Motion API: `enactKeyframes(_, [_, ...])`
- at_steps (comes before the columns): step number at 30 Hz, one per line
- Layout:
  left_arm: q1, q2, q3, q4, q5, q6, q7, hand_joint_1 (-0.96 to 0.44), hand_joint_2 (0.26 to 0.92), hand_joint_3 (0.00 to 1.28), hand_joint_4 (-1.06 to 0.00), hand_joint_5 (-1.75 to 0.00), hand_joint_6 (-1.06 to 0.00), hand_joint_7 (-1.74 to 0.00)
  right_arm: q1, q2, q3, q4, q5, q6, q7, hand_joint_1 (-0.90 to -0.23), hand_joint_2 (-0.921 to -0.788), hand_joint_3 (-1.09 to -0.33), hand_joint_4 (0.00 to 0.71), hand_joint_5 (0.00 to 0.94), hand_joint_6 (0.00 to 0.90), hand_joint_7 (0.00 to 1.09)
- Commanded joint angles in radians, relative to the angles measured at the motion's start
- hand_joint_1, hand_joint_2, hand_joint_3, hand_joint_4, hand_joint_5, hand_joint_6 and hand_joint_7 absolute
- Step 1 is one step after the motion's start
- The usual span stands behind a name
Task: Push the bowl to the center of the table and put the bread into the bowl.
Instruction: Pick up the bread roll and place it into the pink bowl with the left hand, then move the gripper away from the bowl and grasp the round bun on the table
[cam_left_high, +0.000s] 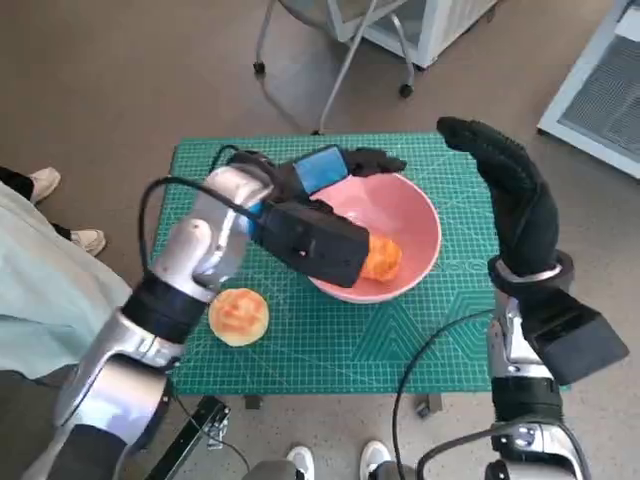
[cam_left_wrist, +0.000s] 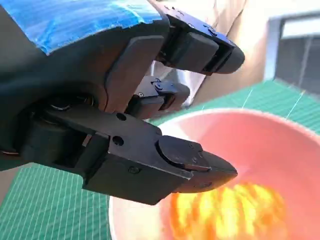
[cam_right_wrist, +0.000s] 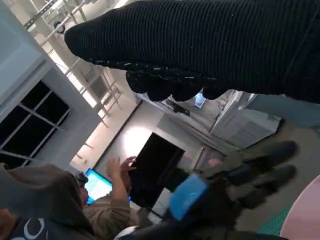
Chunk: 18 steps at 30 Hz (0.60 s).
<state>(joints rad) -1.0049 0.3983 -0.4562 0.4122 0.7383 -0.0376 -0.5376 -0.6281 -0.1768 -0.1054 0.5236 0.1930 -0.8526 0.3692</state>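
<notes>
Judging from the head view, the pink bowl (cam_left_high: 415, 225) sits roughly mid-table, slightly toward 2 o'clock of the green mat (cam_left_high: 330, 345), so the push looks done or close to it. One orange bread (cam_left_high: 381, 258) already lies inside the bowl, at its 7 o'clock side, partly hidden by the left forearm. A second bread (cam_left_high: 238, 316) rests on the mat near 8 o'clock, untouched, and probably remains to be placed. The left hand (cam_left_high: 335, 170) hangs over the bowl's 10 o'clock rim, fingers apart and holding nothing. The right hand (cam_left_high: 510, 190) stands raised at 3 o'clock, fingers extended, empty.
</notes>
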Motion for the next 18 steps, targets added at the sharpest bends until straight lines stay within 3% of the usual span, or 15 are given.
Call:
enactKeyframes(1, [0.049, 0.074, 0.075, -0.164, -0.068, -0.006, -0.049, 0.08, 0.844, 0.08, -0.29, -0.03, -0.52, -0.04, 0.027, 0.004, 0.004, -0.008, -0.004, 0.012, -0.002, -0.595, -0.921, -0.693, 0.336, 0.008, 0.056, 0.81])
enactKeyframes(10, [0.205, 0.247, 0.262, -0.521, -0.228, -0.006, -0.187, 0.09, 0.846, 0.04, -0.49, -0.04, -0.65, -0.06, 0.039, -0.002, 0.002, -0.027, 0.0, 0.013, 0.001, -0.582, -0.921, -0.698, 0.335, 0.007, 0.056, 0.81])
enactKeyframes(18, [0.33, 0.423, 0.355, -0.635, -0.333, -0.08, -0.292, 0.07, 0.804, 0.01, -0.44, -0.01, -0.62, -0.04, 0.038, -0.009, -0.001, -0.027, 0.007, 0.017, 0.008, -0.613, -0.921, -0.691, 0.336, 0.007, 0.06, 0.8])
